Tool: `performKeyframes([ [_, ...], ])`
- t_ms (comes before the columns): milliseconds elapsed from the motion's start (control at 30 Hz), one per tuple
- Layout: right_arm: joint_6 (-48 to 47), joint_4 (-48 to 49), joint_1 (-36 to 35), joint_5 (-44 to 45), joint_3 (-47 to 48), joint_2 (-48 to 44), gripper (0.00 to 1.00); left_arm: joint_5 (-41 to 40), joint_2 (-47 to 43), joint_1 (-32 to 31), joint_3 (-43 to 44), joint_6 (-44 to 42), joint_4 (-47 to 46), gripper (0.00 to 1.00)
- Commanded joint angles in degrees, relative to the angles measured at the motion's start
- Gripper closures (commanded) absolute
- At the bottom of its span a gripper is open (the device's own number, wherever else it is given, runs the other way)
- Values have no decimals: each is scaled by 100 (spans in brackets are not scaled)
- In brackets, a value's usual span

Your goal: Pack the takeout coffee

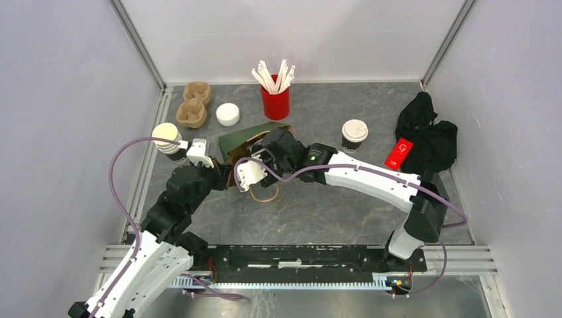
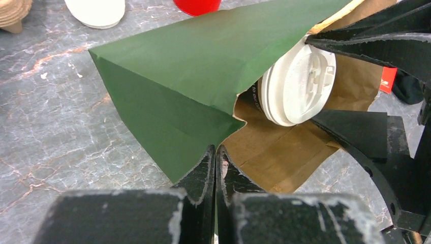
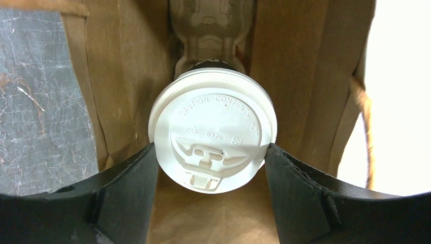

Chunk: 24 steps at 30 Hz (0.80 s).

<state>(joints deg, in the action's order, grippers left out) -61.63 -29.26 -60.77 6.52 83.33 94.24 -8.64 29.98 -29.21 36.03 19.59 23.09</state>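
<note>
The left pincer, closed on the green bag's lip, holds it open. The right pincer clasps a lidded cup inside, at frame centre. Gripped at its rim, the lid might pop off. The other cup stands upper right.

Green bag brown inside, white-lidded black cup, red holder, grey marbled table

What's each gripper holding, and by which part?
Left gripper pinches the green bag at its mouth edge; right gripper holds a lidded cup by its lid rim.
</note>
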Motion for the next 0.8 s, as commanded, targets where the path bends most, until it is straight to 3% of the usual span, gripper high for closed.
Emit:
performKeyframes([
  [0, -266, 111, -83, -67, 385, 214, 56, 237, -147, 38, -164, 331, -506, 98],
  [433, -585, 1128, 193, 120, -351, 315, 59, 328, -201, 28, -264, 475, -494, 98],
  [767, -846, 1031, 398, -157, 25, 675, 59, 403, -195, 30, -246, 488, -502, 98],
])
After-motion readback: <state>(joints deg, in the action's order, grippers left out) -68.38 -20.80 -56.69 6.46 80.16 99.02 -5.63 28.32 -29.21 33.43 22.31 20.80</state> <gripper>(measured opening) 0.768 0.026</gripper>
